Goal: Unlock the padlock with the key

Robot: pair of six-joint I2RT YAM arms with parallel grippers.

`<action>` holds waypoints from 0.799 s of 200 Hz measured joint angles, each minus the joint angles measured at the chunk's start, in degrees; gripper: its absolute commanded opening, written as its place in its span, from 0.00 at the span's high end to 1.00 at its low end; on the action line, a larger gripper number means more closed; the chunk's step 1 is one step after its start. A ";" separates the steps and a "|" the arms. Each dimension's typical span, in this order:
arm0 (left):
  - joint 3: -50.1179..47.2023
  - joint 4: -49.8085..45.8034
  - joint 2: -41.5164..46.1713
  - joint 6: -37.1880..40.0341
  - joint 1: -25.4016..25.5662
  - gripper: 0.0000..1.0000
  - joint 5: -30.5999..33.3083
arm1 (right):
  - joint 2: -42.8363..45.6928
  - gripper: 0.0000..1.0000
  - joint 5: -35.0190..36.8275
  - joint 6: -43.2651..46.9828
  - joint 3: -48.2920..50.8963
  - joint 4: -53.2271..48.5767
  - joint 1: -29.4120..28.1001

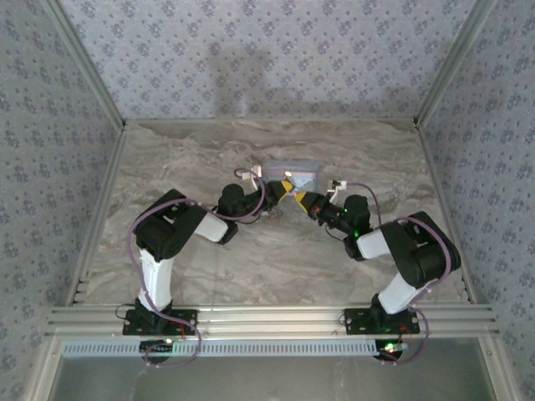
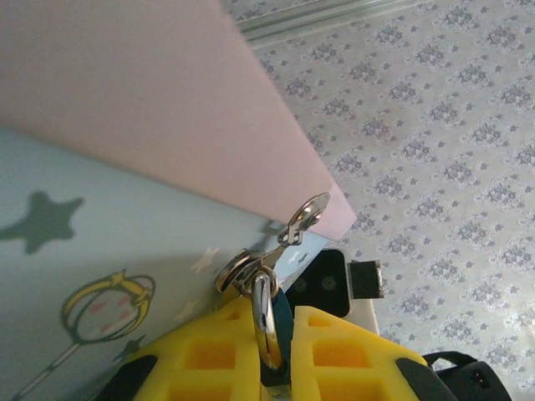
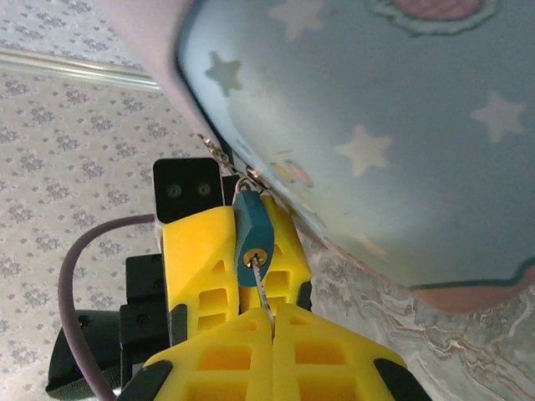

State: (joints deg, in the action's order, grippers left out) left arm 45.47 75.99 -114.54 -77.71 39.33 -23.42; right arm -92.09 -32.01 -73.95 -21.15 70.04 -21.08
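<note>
From above, the tin [image 1: 292, 173] sits upper centre, with bare table [image 1: 251, 259] open around its edges. In the left wrist view, the left gripper [image 2: 278, 334] at the bottom edge pinches the padlock [image 2: 282, 311], which hangs from the clasp on the tin's front. In the right wrist view, the right gripper [image 3: 272, 334] is clamped on the key [image 3: 262, 292], which is in the padlock's keyhole at lower centre.

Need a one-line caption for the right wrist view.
Right claw holds the key at the padlock, gripped by the left claw, beside the pale blue tin.
</note>
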 measured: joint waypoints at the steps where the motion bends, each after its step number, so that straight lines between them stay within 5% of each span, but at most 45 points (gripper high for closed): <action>1: 0.00 0.00 0.00 0.00 0.00 1.00 -0.02 | 0.09 1.00 0.00 0.11 0.00 -0.11 0.00; 83: -1.07 -0.55 0.17 -1.05 -0.39 1.00 -7.15 | 12.57 1.00 -2.40 11.02 5.40 -11.37 0.22; 160: -1.07 -1.31 0.20 -1.03 -1.79 1.00 -7.45 | 50.01 1.00 -2.54 29.77 3.61 -46.12 -0.42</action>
State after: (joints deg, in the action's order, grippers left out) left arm 44.40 74.67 -114.34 -78.74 37.54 -30.87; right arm -42.09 -34.54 -44.18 -17.54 23.92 -21.50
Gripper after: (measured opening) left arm 0.115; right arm 0.060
